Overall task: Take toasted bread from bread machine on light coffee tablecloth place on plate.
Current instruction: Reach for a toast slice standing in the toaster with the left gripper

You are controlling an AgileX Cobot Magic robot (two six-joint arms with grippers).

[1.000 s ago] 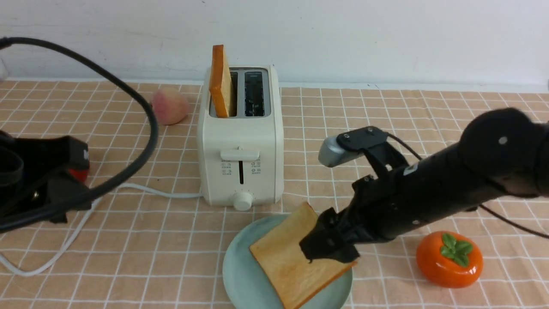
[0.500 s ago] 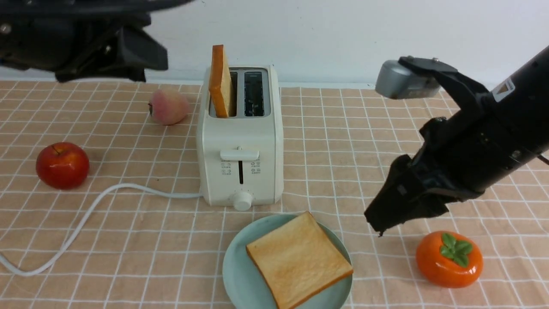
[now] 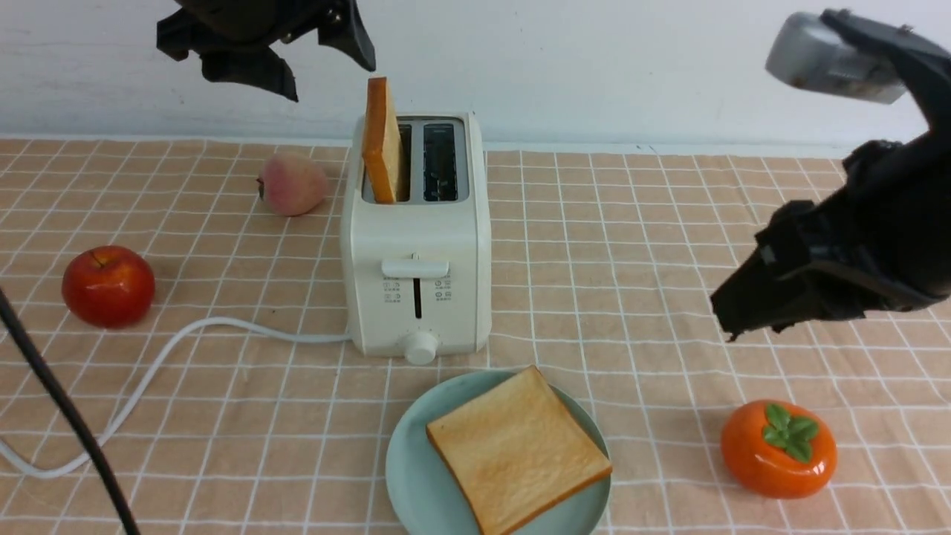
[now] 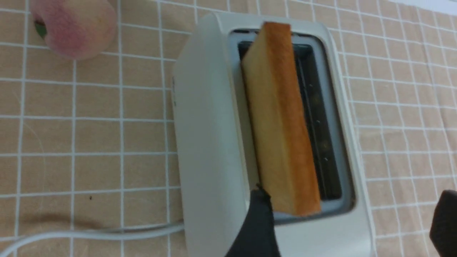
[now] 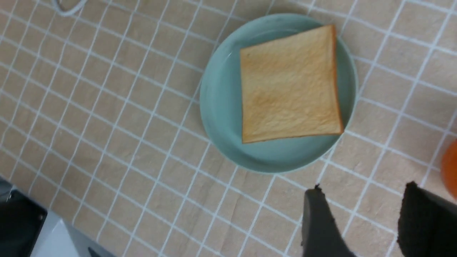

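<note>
The cream-white bread machine (image 3: pixel 416 245) stands mid-table on the light coffee tablecloth (image 3: pixel 631 223). One toasted bread slice (image 3: pixel 383 141) stands upright in its left slot; the right slot is empty. A second slice (image 3: pixel 516 449) lies flat on the mint-blue plate (image 3: pixel 412 475) in front of the toaster. My left gripper (image 3: pixel 327 74) is open and empty, high above the toaster's left side. In the left wrist view its fingers (image 4: pixel 260 221) spread wide near the front end of the standing slice (image 4: pixel 282 121). My right gripper (image 3: pixel 735 316) is open and empty, raised to the right of the plate (image 5: pixel 221 117).
A red apple (image 3: pixel 108 286) and a peach (image 3: pixel 291 184) lie left of the toaster. An orange persimmon (image 3: pixel 778 448) sits right of the plate. The toaster's white cord (image 3: pixel 148 379) runs to the front left, and a black cable (image 3: pixel 67 416) crosses that corner.
My right gripper let go of the slice on the plate and rose up and to the right. My left arm lifted from the table's left to above the toaster.
</note>
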